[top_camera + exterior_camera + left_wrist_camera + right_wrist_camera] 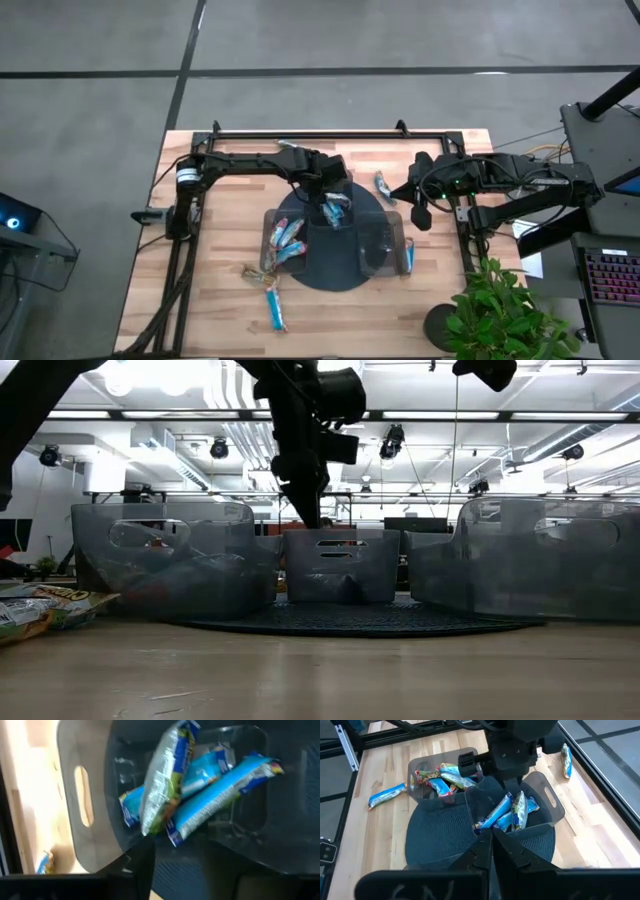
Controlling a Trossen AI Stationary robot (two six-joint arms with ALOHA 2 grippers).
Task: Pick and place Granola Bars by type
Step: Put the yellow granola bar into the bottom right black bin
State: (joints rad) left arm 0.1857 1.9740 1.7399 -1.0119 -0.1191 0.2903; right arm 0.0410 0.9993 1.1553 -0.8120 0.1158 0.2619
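**Sorting partway, strays left**

I'm hovering my left gripper (pixel 333 198) over the centre bin (pixel 352 217), jaws closing, bars lying inside. Right gripper (pixel 418 213) clenched, idling right. Bars (pixel 275 305) lower left still waiting on the table (pixel 220 300).

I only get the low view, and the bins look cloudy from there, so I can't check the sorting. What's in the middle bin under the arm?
Observer: The middle bin holds several blue bars and one greenish-silver bar.
Operator: Which arm is over it?
Observer: The left gripper is above it; the right gripper waits shut beside the tray.
Operator: Any bars outside the bins?
Observer: Yes, a loose blue bar lies on the table, off the tray.
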